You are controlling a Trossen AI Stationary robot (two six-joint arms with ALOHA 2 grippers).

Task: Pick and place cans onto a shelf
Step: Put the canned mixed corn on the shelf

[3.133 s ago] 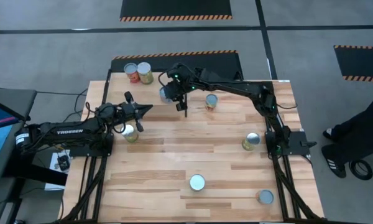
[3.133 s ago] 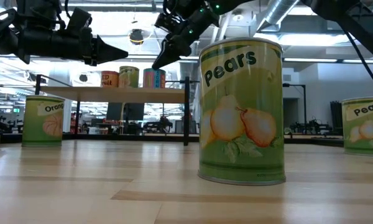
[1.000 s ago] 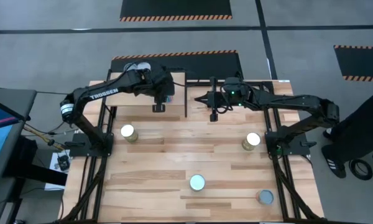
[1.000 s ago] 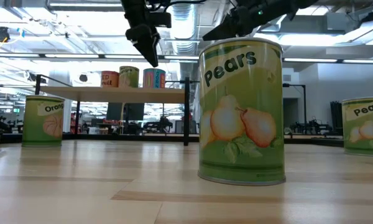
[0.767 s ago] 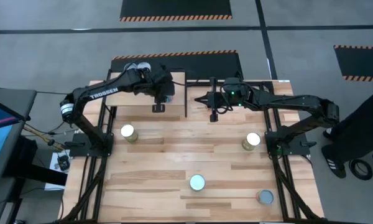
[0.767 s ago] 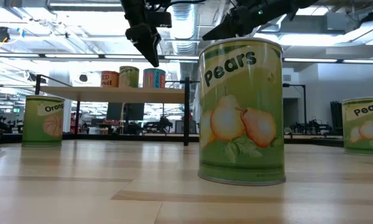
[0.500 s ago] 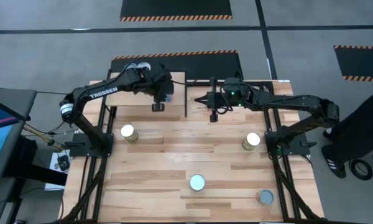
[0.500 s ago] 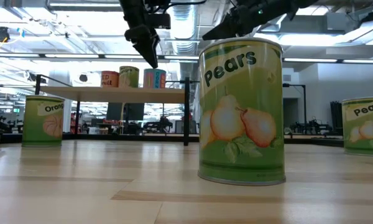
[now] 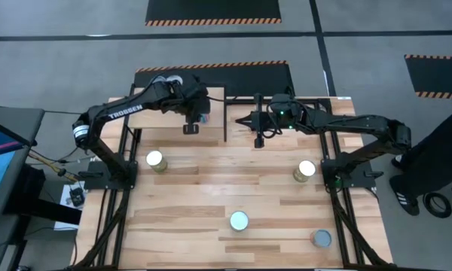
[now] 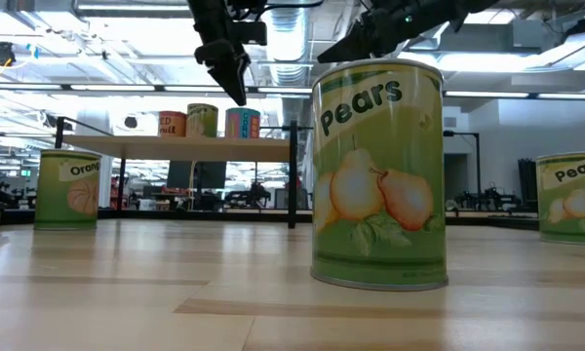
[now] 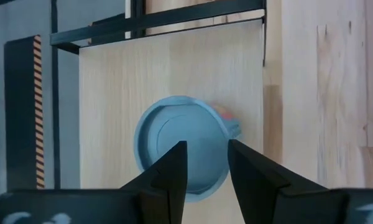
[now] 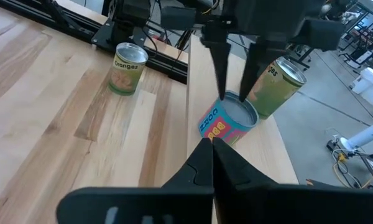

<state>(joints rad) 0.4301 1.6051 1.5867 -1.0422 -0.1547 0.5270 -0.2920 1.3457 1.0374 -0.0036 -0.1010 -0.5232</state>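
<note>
The small round tin can with the blue and pink label [image 12: 227, 122] stands on the pale plywood shelf [image 11: 112, 93]. It looks hard and smooth, so hold its round sides. The left gripper [image 12: 237, 79] hangs just above the can, fingers apart. The right gripper [image 9: 259, 140], shut, waits beside the shelf, above the striped wooden table [image 9: 211, 181].

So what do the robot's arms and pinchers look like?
Both arms are dark, nearly black, built from long tubes with chunky joints. The left arm has white letters printed along it. The right arm has a small green light glowing near its wrist. Each ends in a gripper with two thin, pointed black fingers: the left gripper and the right gripper.
</note>
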